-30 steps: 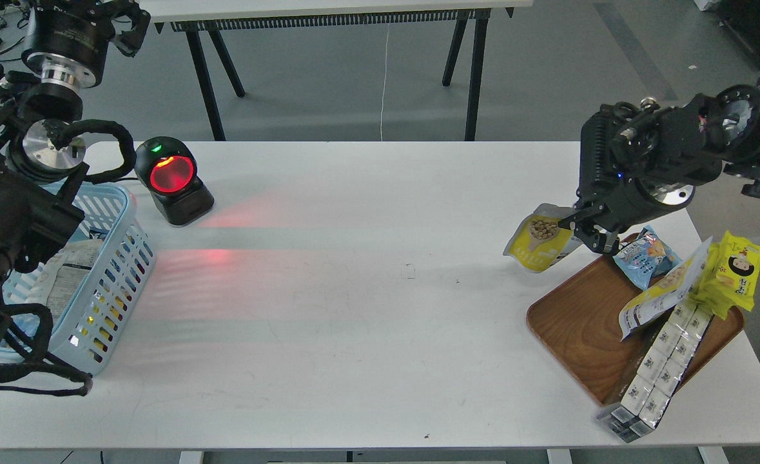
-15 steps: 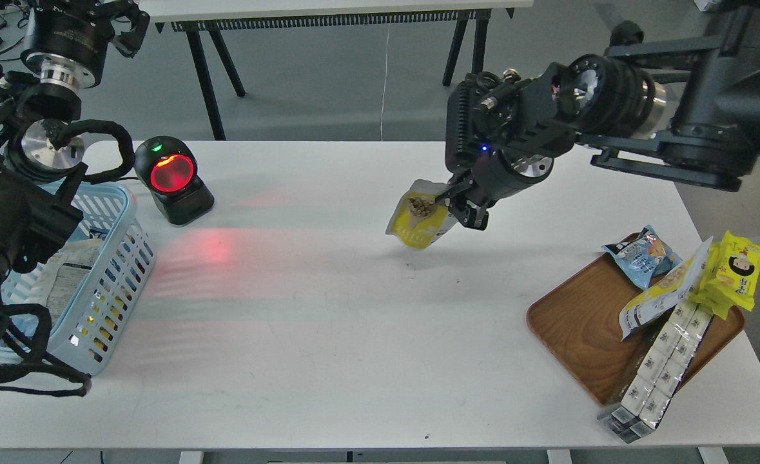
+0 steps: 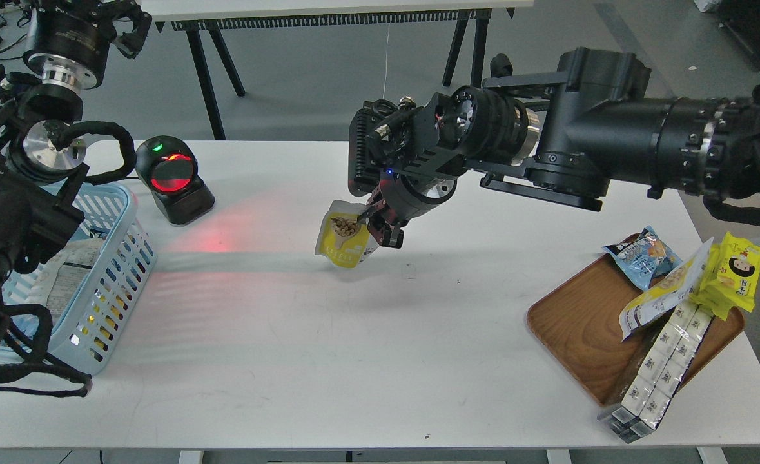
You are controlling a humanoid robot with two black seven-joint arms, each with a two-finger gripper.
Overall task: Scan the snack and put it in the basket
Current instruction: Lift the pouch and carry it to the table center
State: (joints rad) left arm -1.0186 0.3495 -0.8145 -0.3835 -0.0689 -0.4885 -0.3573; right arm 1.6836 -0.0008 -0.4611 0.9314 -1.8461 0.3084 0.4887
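Leftward over the bench point(image 3: 380, 335) went the right hand point(image 3: 374, 225), clamped on the snack point(image 3: 342, 241); scanner point(image 3: 172, 180) and basket point(image 3: 106, 270) remain ahead. Left hand's state unclear.

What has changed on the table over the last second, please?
The right hand, shut on the snack, carried it left from the tray edge to mid-table, toward the scanner. The basket, tray goods and left arm stayed put.
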